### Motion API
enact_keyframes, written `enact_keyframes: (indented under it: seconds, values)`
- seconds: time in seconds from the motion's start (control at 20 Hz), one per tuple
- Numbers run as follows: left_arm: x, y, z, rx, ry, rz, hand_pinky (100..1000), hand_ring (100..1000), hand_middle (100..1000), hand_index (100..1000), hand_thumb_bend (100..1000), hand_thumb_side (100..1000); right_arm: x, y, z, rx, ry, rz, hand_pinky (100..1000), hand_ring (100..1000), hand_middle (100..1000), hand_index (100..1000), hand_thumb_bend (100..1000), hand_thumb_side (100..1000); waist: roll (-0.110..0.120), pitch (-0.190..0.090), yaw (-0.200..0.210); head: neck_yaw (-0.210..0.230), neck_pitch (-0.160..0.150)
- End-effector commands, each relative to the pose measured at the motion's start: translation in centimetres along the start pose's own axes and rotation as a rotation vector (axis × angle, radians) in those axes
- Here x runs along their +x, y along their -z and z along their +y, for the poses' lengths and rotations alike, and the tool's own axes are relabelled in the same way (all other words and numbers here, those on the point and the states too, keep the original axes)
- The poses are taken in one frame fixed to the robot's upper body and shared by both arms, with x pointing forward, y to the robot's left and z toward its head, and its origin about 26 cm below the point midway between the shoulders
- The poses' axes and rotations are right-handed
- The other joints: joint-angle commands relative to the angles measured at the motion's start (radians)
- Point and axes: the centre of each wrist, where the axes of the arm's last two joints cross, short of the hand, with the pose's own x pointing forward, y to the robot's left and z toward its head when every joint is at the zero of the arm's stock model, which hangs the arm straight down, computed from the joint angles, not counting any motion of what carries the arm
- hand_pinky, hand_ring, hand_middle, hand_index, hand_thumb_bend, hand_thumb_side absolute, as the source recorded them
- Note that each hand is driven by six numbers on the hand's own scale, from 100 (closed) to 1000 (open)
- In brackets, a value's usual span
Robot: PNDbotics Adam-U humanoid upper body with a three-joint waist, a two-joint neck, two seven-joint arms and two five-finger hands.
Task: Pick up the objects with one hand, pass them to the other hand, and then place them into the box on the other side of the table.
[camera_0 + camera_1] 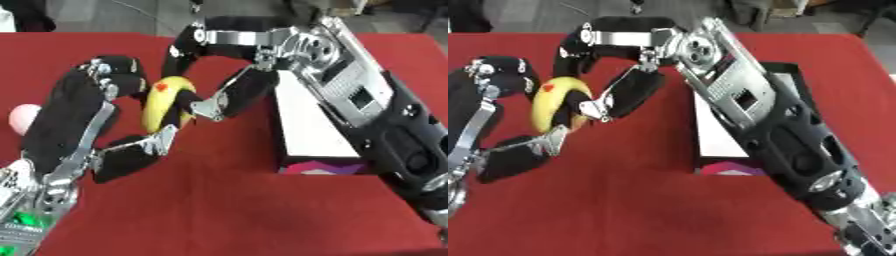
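A yellow, rounded thing with a red mark is above the red table, held between both hands. My left hand [72, 111] comes in from the lower left, its fingertips at the yellow thing's left side and its thumb [131, 150] under the lower end. My right hand [194, 46] reaches in from the upper right. Its fingers curl down behind the yellow thing and its thumb [226, 96] lies against the yellow thing's right side. The box [308, 131], white inside with a colourful front, lies right of the hands, partly hidden by my right forearm.
A pale pink round thing [21, 118] lies at the table's left edge, behind my left hand. My right forearm [772, 125] crosses the box diagonally. The red table [236, 210] stretches on towards the near side.
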Motion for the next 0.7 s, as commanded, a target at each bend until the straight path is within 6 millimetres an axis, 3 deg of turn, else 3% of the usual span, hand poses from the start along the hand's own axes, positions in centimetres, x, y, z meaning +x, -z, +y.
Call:
enact_keyframes:
  seconds: [0.05,0.15,0.25,0.35,0.45,0.55,0.7]
  values:
    - [0.11,0.36,0.84,0.046,0.017,0.013,607,456,425,515,100,298,1.05,-0.16,-0.61,-0.023,-0.008,-0.034,804,771,287,456,100,156,0.004,-0.031,-0.001,-0.003,-0.001]
    - [0.06,0.30,0.82,0.051,0.015,0.045,624,473,449,548,100,166,1.10,-0.21,-0.59,-0.028,-0.002,-0.037,801,763,273,443,100,144,0.004,-0.031,-0.001,-0.003,-0.001]
    - [0.09,0.24,0.74,0.051,0.002,0.073,659,513,495,604,100,132,1.09,-0.28,-0.60,-0.036,0.005,-0.038,799,758,268,438,100,138,0.004,-0.031,-0.002,-0.003,-0.001]
    - [0.11,0.16,0.65,0.041,-0.016,0.091,707,568,567,683,138,220,1.04,-0.38,-0.66,-0.049,0.013,-0.037,797,754,262,433,100,134,0.005,-0.032,-0.003,-0.004,0.000]
    - [0.01,0.06,0.64,0.028,-0.027,0.106,739,619,630,770,329,364,0.99,-0.50,-0.72,-0.061,0.020,-0.036,797,751,260,431,100,131,0.005,-0.032,-0.003,-0.005,-0.001]
    - [-0.22,-0.10,0.62,0.017,-0.033,0.130,755,656,676,836,449,474,0.91,-0.66,-0.81,-0.073,0.028,-0.033,798,752,259,431,100,130,0.006,-0.033,-0.004,-0.007,-0.001]
    - [-0.51,-0.35,0.58,0.007,-0.047,0.166,759,667,693,872,509,538,0.78,-0.84,-0.91,-0.086,0.036,-0.028,800,752,259,432,100,127,0.007,-0.033,-0.006,-0.009,-0.001]
